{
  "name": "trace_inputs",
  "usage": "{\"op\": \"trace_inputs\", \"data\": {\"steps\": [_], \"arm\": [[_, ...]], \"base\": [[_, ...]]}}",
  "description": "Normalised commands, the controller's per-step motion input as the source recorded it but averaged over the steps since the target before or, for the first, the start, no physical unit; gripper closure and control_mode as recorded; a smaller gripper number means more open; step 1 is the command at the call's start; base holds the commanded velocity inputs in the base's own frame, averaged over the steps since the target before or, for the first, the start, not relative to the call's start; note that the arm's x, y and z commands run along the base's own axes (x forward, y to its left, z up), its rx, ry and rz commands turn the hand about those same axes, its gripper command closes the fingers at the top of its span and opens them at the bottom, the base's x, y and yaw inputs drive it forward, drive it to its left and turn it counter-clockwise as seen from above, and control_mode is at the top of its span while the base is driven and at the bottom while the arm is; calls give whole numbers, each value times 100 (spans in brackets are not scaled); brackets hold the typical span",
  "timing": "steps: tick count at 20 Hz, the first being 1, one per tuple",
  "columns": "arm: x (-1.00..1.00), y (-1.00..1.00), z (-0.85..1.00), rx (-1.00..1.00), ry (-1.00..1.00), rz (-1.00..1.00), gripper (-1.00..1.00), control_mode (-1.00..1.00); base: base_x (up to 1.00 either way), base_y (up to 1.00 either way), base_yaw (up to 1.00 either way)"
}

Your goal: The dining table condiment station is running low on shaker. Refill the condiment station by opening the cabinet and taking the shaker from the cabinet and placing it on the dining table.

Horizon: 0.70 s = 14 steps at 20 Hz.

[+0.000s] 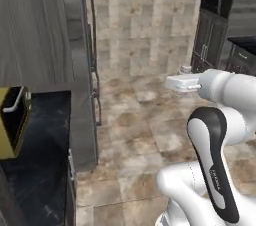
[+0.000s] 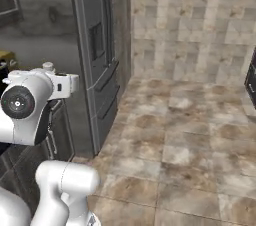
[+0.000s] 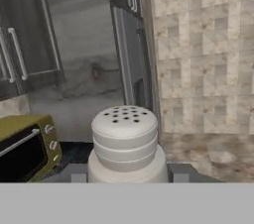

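Observation:
My gripper (image 3: 127, 174) is shut on the shaker (image 3: 126, 141), a pale grey-white cylinder with a perforated cap that stands upright between the dark fingertips (image 3: 75, 174). In the left base view the shaker's cap (image 1: 186, 69) pokes up above the white hand, out over the tiled floor. From the right base it shows as the shaker cap (image 2: 48, 66) on top of the hand. The cabinet (image 3: 34, 25), dark grey wood-grain with long silver bar handles, hangs ahead of the hand at upper left, also seen as the cabinet (image 1: 35, 25). The dining table is out of view.
A yellow-green toaster oven (image 3: 25, 146) sits on a black counter (image 1: 40, 160) below the cabinet. A tall dark panelled unit (image 2: 95, 45) stands beside it. Beige tiled floor (image 2: 190, 135) spreads to the right, with more dark cabinets (image 1: 220, 25) at the far right.

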Motion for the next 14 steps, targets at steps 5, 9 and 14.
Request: {"op": "trace_inputs", "data": {"steps": [5, 9, 14], "arm": [[0, 0, 0, 0, 0, 0, 100, 100], [0, 0, 0, 0, 0, 0, 100, 100], [0, 0, 0, 0, 0, 0, 100, 100]], "base": [[-9, 11, -86], [0, 8, -87], [0, 4, -84]]}}
